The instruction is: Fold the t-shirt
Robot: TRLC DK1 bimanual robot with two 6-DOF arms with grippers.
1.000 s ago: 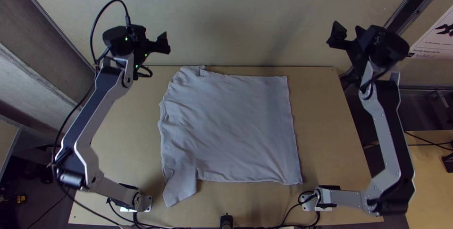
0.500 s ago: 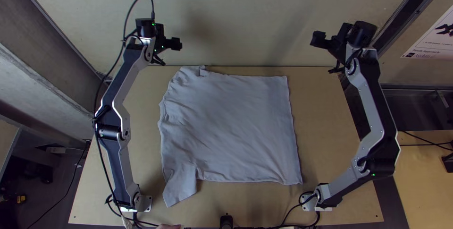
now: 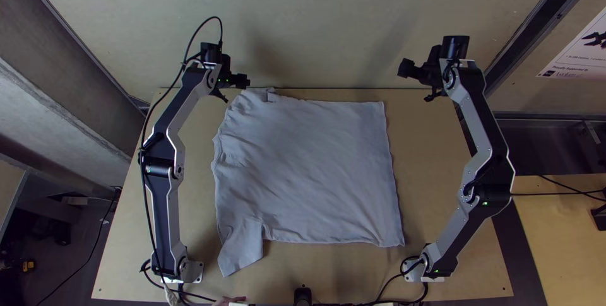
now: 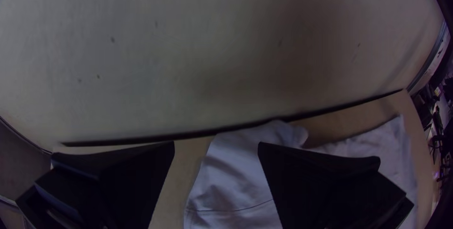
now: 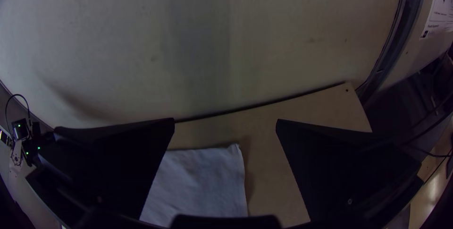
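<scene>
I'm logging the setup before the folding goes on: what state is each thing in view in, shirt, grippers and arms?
T-shirt: spread out, wrinkled toward its left side, not folded into a bundle.
Near sleeve: sticking out toward the table's near edge.
Left gripper: open, empty.
Right gripper: open, empty.
Left arm: extended toward the far edge.
Right arm: extended likewise, bent midway.

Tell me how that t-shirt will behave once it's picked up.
The t-shirt will probably hang floppy, since soft wrinkles run across it. It looks thin and likely light, lying nearly flat on the table. Lifted by one corner, it would likely lose its spread shape, as nothing visible pins the rest down.
</scene>
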